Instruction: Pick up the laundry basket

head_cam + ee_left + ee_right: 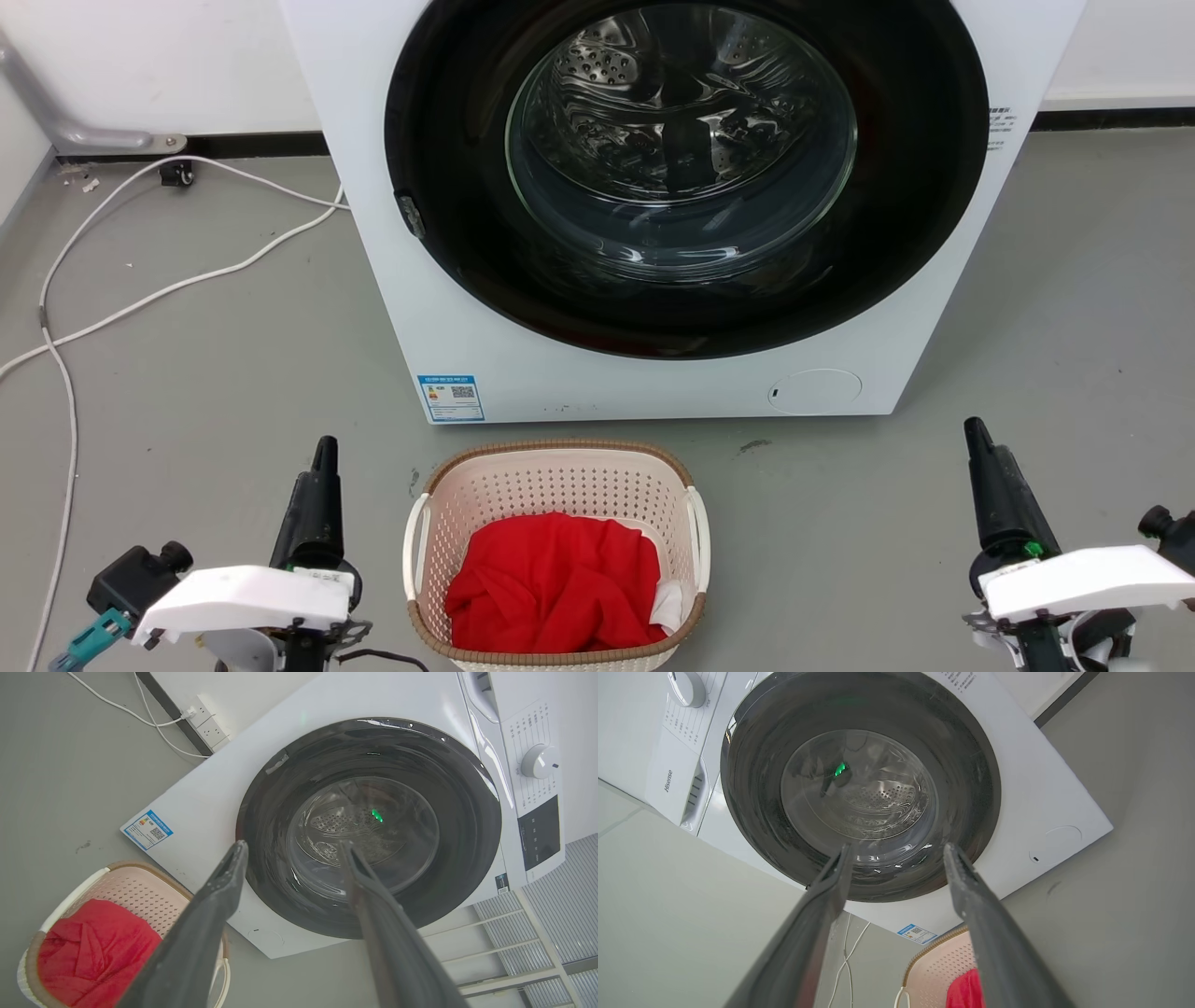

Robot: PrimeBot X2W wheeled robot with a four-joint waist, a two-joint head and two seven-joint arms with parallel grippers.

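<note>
I see the washer dial [537, 760] from the wrists; left gripper [290, 844], right gripper [897, 845] spread, empty; laundry basket [560, 485] upright, handles left-right.

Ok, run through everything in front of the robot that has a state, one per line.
Laundry basket, upright on the floor in front of the washer, not gripped.
Red cloth, crumpled inside the basket.
Washer door, shut.
Washer display, dark.
Plug, in the wall socket.
Left tool, open, empty.
Right tool, open, empty.
</note>
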